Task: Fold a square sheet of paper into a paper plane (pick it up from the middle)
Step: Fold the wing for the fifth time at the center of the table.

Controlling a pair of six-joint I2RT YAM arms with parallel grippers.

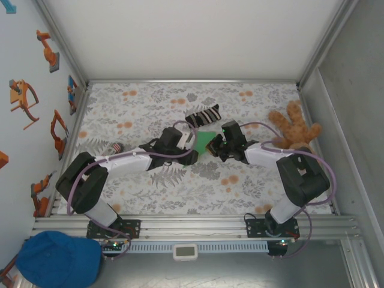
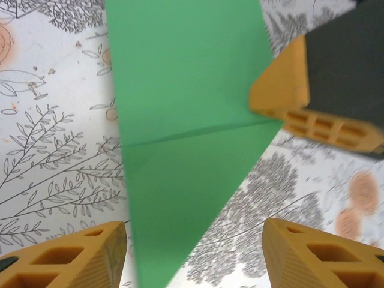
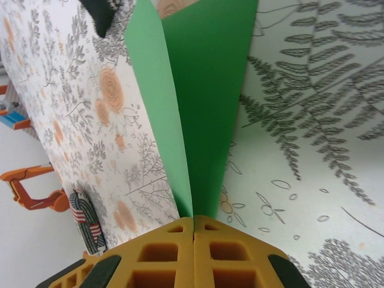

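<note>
**Green paper (image 1: 206, 141) clamped in right fingers (image 3: 193, 240), left fingers (image 2: 66, 258) apart**

From above: green paper folded to a triangular outline, near the middle of a floral-patterned counter (image 1: 150, 192), between the tips of the two arms. Right arm's tip at the paper's right side, left arm's tip at its left. Just behind the paper, a black-and-white striped sock (image 1: 203, 115). Further right, near the counter's edge, a brown teddy bear (image 1: 294, 129). Well to the left, a small striped item (image 1: 114, 147), too small to identify. In front of the arm bases, off the counter, a blue cap (image 1: 57, 261).

From the right wrist: right fingers pressed together, clamped on the narrow end of the paper. Paper (image 3: 204, 90) stretching away from the grip in two layers, parted along a fold like a shallow V. Striped sock at the paper's far end.

From the left wrist: left fingers apart, one on each side of the paper's pointed end, not closed on it. Left-hand finger just beside the paper's edge; touching or not, impossible to tell. Paper (image 2: 186, 120) wide at the top, tapering to a point, with a crease across its middle. One yellow-orange right finger (image 2: 282, 90) on the paper's right corner, at the crease. Shadow along the paper's left edge; lifted clear of the counter or not, impossible to tell.
</note>
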